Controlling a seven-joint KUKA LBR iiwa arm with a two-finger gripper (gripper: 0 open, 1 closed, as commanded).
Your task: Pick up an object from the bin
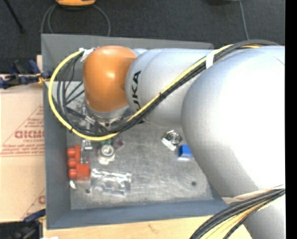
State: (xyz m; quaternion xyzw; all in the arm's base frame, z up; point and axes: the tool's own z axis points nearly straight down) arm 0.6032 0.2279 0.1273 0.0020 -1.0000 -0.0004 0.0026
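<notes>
front: clear crinkled plastic piece [110, 180], long axis left-right | red blocky plastic part [77, 164], long axis front-to-back, front-left of the claw | small round silvery cap [106, 152], likeliest target, just front of gripper [101, 132], no long axis | claw state: cannot tell

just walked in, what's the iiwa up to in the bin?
The KUKA arm reaches in from the right, its orange wrist cover over the left part of the grey bin. Nearest below it lie a red blocky piece, a small round silvery part and a clear plastic piece. A silver-and-blue item lies apart to the right. I see nothing held.
</notes>
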